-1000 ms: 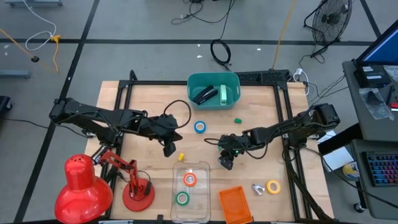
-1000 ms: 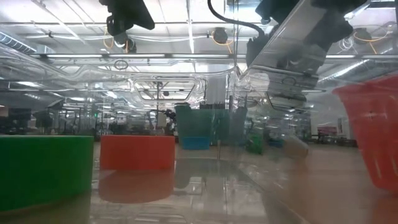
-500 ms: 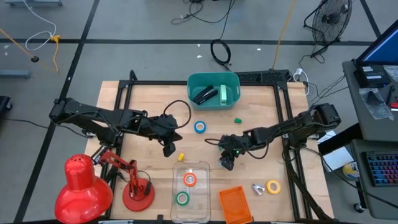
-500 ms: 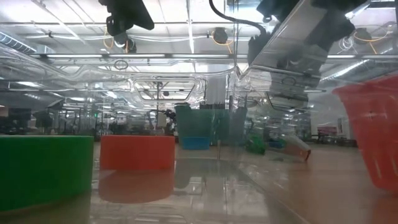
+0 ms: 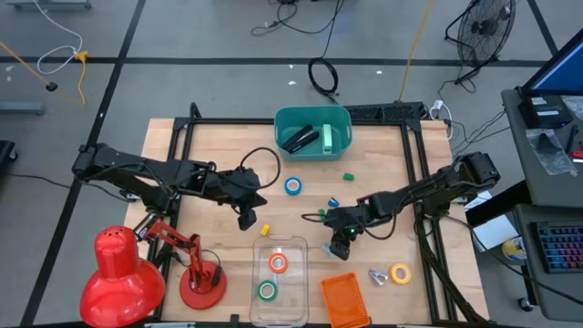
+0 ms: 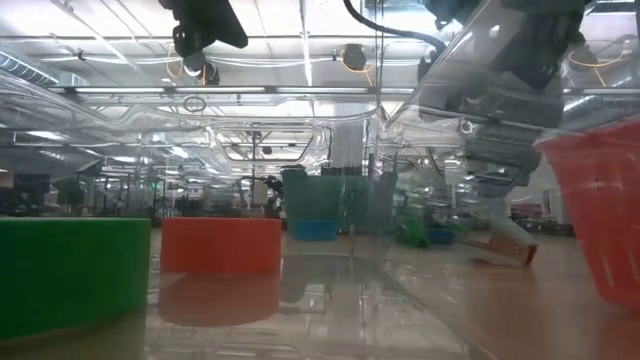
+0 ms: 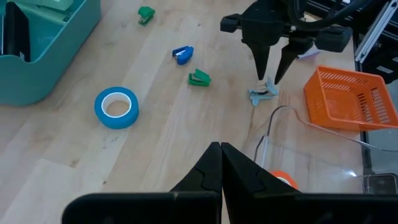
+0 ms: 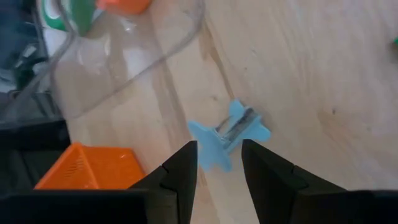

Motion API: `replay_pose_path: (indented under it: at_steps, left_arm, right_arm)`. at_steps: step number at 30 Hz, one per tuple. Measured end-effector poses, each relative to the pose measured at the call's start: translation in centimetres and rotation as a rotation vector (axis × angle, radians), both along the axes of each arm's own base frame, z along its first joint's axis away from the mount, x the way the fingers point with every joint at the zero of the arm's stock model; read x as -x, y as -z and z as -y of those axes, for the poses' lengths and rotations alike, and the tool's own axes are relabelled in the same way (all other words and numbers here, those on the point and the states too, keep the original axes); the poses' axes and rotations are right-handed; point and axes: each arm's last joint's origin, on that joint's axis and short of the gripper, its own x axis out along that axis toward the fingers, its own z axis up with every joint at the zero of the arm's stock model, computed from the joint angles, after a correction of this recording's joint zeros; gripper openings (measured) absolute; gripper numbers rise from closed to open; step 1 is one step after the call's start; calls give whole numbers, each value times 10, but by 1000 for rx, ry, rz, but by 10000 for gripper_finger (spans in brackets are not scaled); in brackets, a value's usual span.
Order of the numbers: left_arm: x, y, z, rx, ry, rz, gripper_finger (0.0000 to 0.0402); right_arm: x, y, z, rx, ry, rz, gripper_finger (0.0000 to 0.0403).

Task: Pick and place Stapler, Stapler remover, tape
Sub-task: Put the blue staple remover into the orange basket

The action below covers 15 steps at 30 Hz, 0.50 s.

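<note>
My right gripper (image 8: pixel 217 160) is open and points down, close over a light-blue stapler remover (image 8: pixel 227 133) that lies flat on the wooden table beside the clear container (image 5: pixel 280 264); the left wrist view shows its fingers (image 7: pixel 268 70) just above the remover (image 7: pixel 263 94). An orange tape roll (image 5: pixel 278 263) and a green one (image 5: pixel 266 291) lie in the clear container. A blue roll (image 5: pixel 292 187) lies at the table's middle and a yellow roll (image 5: pixel 400 272) at the near right. A black stapler (image 5: pixel 299 138) lies in the teal bin (image 5: pixel 339 117). My left gripper (image 7: pixel 219 160) is shut and empty, hovering left of centre.
An orange mesh basket (image 5: pixel 344 297) stands at the near edge beside a silver remover (image 5: pixel 376 275). Small coloured bits lie loose: yellow (image 5: pixel 265 230), green (image 5: pixel 347 177) and blue (image 5: pixel 333 201). A red desk lamp (image 5: pixel 123 269) stands at the near left.
My right gripper has gone toward the table's near edge and a little to the right, ending over the light-blue stapler remover. Its fingers stay open.
</note>
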Motion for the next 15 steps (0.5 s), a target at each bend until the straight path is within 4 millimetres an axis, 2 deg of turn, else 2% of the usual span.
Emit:
replay_pose_path:
  at_steps: [15]
  left_arm:
    - [0,0,0,-5,4,0,1]
  right_arm:
    - [2,0,-3,-11,4,-16,123]
